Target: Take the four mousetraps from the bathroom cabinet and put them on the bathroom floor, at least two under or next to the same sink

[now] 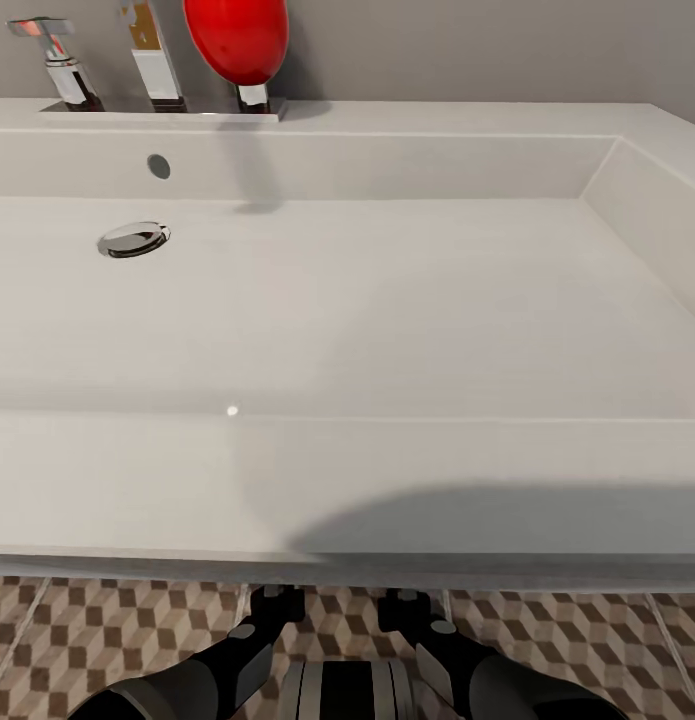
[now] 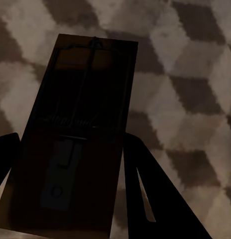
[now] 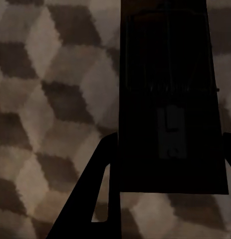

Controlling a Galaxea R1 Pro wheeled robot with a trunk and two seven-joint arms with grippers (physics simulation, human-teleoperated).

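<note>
Two mousetraps in sight, one per wrist camera. Left wrist view: mousetrap (image 2: 75, 144) sits between the dark fingers (image 2: 155, 199) of the left gripper (image 2: 70, 199), wire parts facing the camera, cube-pattern bathroom floor (image 2: 190, 74) behind it. Fingers flank both long edges and look clamped on it, though the shadow is heavy. Right wrist view: second mousetrap (image 3: 170, 99) between the fingers (image 3: 95, 199) of the right gripper (image 3: 170, 199), same orientation, same tiles (image 3: 45, 99) behind — fingers appear closed on its sides too. Whether either trap touches the floor, cannot tell; both frames are dim.

Head view gives what the wrists don't: one sink (image 1: 387, 470), wide white basin taking up most of the frame, one round chrome drain (image 1: 133, 240), one overflow hole (image 1: 159, 166). On the back ledge: chrome tap (image 1: 152, 55), a chrome handle (image 1: 57, 65) to its left, and a red rounded object (image 1: 237, 35) on a chrome stem to its right. Below the sink's front edge a strip of bathroom floor (image 1: 87, 620) shows, and both arms reach forward under the rim — left arm (image 1: 217, 660), right arm (image 1: 467, 660). Gripper tips and traps are hidden under the basin there.
</note>
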